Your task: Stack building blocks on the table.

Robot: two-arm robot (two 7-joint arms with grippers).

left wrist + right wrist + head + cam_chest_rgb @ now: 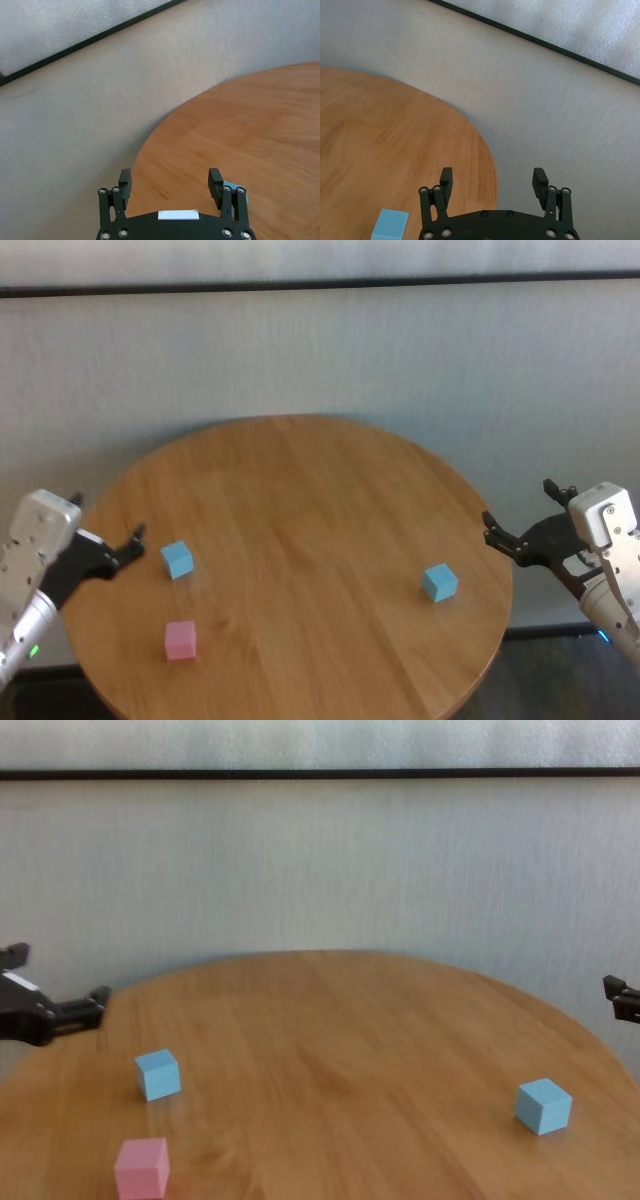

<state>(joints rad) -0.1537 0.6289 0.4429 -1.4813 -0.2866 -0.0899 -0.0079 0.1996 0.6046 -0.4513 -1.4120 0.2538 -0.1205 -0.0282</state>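
Note:
Three cubes lie apart on the round wooden table (300, 490). A pink block (181, 640) sits near the front left, with a light blue block (177, 559) just behind it. A second light blue block (439, 582) sits at the right and also shows in the right wrist view (390, 225). My left gripper (107, 517) is open and empty at the table's left edge, just left of the left blue block. My right gripper (518, 504) is open and empty off the table's right edge, to the right of the right blue block.
A pale wall with a dark horizontal strip (320, 284) stands behind the table. The table's rim (500, 570) curves close to the right gripper. Bare wood lies between the left blocks and the right block.

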